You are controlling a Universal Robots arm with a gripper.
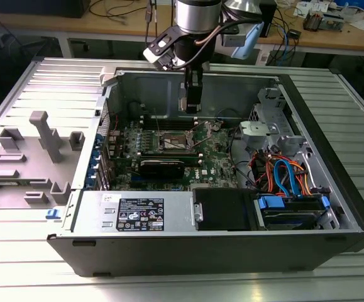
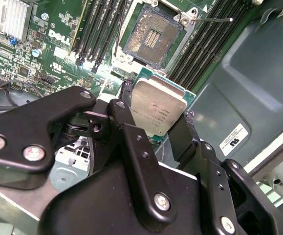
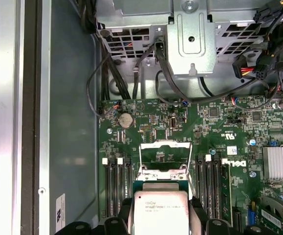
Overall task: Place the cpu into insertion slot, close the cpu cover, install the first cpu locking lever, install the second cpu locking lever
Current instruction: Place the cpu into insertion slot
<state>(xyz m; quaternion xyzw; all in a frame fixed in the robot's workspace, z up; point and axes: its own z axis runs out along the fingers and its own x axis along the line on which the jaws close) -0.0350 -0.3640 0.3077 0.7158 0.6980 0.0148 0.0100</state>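
Note:
My gripper (image 2: 157,106) is shut on the cpu (image 2: 159,104), a flat square chip with a silver-grey top, gripped at two opposite edges between black fingers (image 2: 125,105). The chip hangs above the motherboard, just short of the insertion slot (image 2: 151,36), whose dark contact field lies bare inside its metal rim. In the first wrist view the cpu (image 3: 161,208) sits in front of the cpu cover (image 3: 163,149), a silvery frame that stands raised. A thin wire locking lever (image 2: 214,20) sticks out beside the socket. In the exterior view the gripper (image 1: 192,106) hovers inside the open computer case over the insertion slot (image 1: 176,142).
Long black memory slots (image 2: 102,29) flank the socket on both sides. A finned heatsink (image 3: 280,169) sits on the board. A metal drive cage (image 3: 190,39) with cables (image 1: 282,176) and the power supply (image 1: 137,214) crowd the case. A grey plastic fixture (image 1: 43,135) stands at the exterior view's left.

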